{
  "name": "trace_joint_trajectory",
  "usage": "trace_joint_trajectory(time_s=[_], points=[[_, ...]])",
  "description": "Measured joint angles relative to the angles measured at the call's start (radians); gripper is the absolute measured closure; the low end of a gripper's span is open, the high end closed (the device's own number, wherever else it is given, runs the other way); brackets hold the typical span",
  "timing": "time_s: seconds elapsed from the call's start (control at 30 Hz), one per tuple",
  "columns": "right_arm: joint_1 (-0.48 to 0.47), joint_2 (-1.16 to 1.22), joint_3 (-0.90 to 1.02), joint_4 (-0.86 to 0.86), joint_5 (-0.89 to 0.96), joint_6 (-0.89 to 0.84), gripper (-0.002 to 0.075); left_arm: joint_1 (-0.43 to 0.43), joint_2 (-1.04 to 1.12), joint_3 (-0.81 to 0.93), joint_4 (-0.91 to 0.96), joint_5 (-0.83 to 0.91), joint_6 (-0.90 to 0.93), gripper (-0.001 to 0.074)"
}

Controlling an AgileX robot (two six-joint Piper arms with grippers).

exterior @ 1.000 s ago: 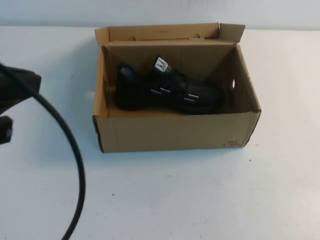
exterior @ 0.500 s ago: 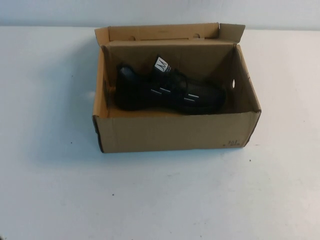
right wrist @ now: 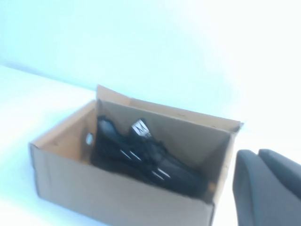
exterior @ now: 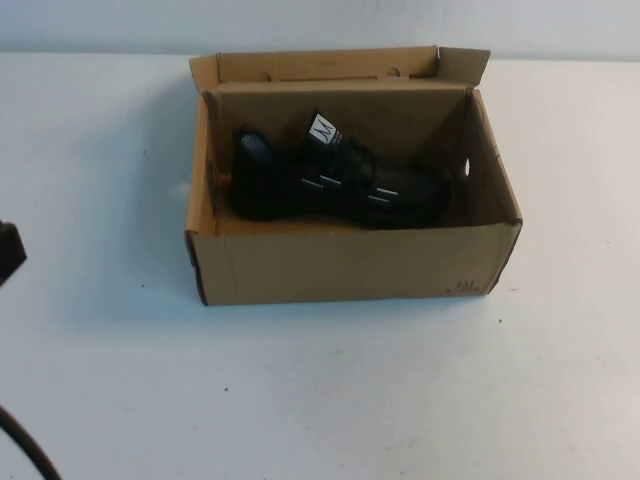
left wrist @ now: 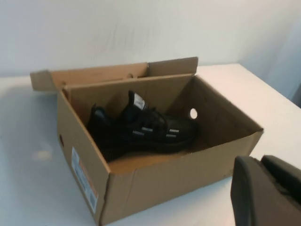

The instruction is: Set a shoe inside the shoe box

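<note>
Since a moment ago the left arm's black bulk has shifted at the table's left edge; the all-black lace-up sneaker [exterior: 335, 185] lies lengthwise inside the brown corrugated cardboard shoe box [exterior: 350, 265]; left gripper [left wrist: 265, 193] and right gripper [right wrist: 268, 188], both closed and empty, sit well apart from it, the left nearer.

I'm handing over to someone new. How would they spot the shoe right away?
Find the open cardboard box mid-table, lid folded back. The shoe lies inside, against the far wall, toe toward the robot's right. It is all black, with a white tongue tag and short white side dashes, and it is the only thing in the box.
</note>
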State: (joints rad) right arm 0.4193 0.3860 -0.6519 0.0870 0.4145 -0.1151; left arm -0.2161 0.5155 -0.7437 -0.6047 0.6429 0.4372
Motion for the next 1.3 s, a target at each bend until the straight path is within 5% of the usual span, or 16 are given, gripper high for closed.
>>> trace_joint_trajectory(time_s=[0.27, 1.3], points=[[0.000, -0.034, 0.212, -0.019, -0.127, 0.000, 0.0742, 0.000, -0.002, 0.161, -0.040, -0.113, 0.000, 0.0736], [0.000, -0.034, 0.215, -0.019, -0.170, 0.000, 0.0742, -0.004, -0.039, 0.162, -0.061, -0.122, 0.000, 0.0736]])
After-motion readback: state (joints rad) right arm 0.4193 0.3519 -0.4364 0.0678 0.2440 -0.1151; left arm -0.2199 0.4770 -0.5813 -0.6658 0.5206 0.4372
